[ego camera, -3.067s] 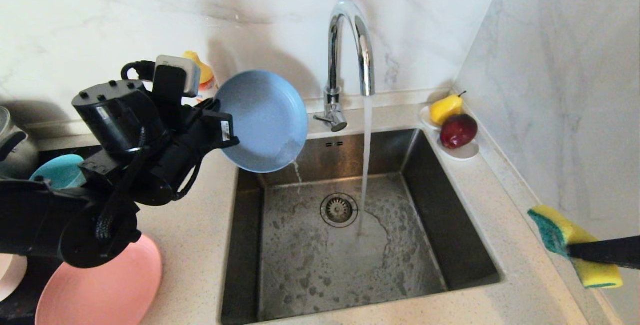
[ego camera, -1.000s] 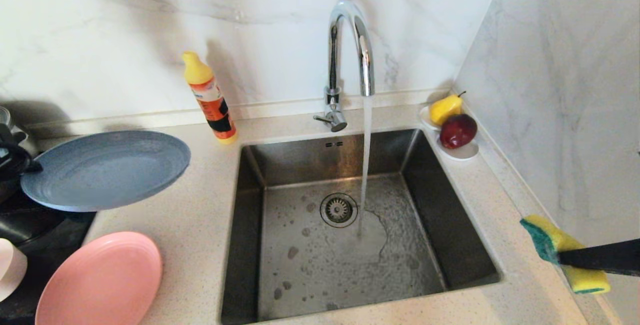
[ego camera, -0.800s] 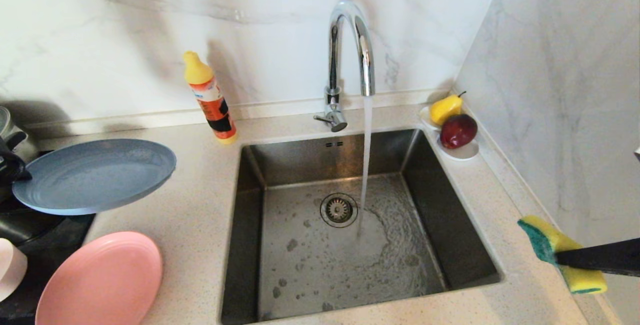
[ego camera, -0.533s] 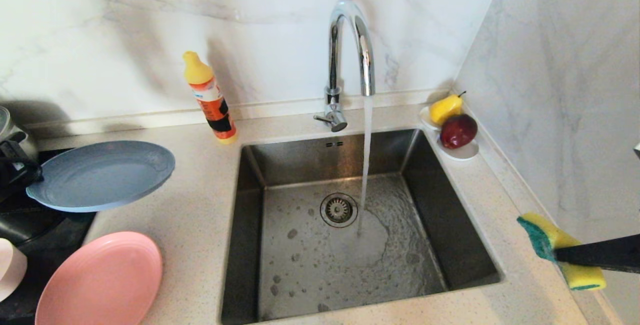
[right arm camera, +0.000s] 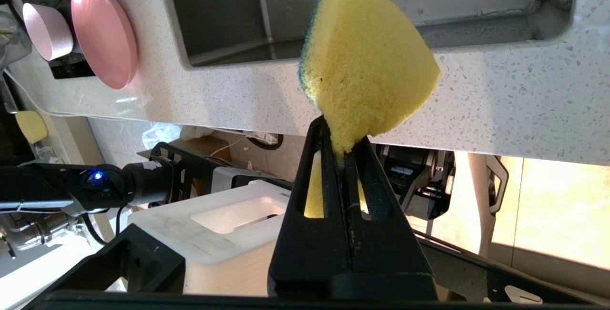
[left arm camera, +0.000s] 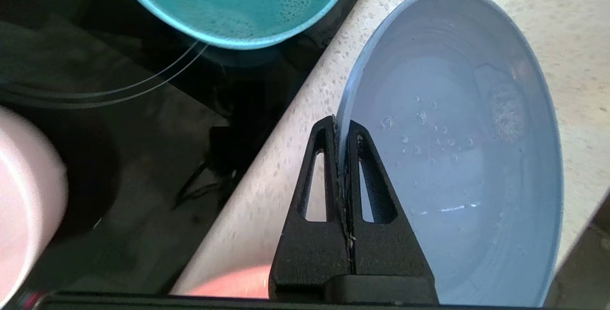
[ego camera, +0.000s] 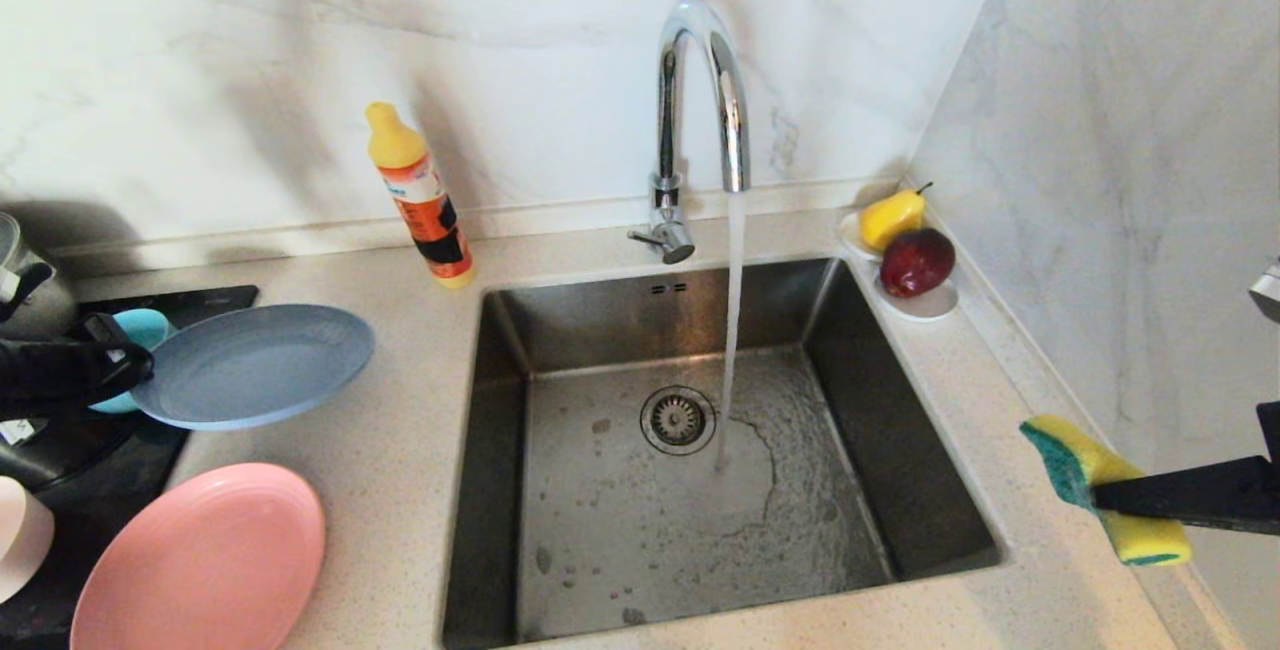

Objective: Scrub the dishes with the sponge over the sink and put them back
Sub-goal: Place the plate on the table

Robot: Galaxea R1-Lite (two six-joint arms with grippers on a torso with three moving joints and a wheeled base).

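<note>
My left gripper (ego camera: 140, 367) (left arm camera: 340, 126) is shut on the rim of the grey-blue plate (ego camera: 255, 365) (left arm camera: 452, 148). The plate is held almost level over the counter's left part, beside the black hob, wet inside. Just behind it sits the teal bowl (ego camera: 140, 330) (left arm camera: 233, 5). The salmon-pink plate (ego camera: 200, 560) (right arm camera: 102, 33) lies at the front left, with the pale pink bowl (ego camera: 20, 550) (right arm camera: 45, 31) further left. To the right of the sink (ego camera: 700, 450), my right gripper (ego camera: 1100, 500) (right arm camera: 340, 145) is shut on the yellow-and-green sponge (ego camera: 1100, 490) (right arm camera: 367, 57), above the counter.
Water runs from the chrome faucet (ego camera: 700, 100) into the basin near the drain (ego camera: 678, 420). An orange detergent bottle (ego camera: 420, 200) stands behind the sink's left corner. A small white dish with a pear and an apple (ego camera: 910, 250) sits at the back right, by the wall.
The left gripper carried the grey-blue plate from a tilt over the sink to the left and levelled it; in the last half second it shifted slightly right. The sponge hardly moved.
</note>
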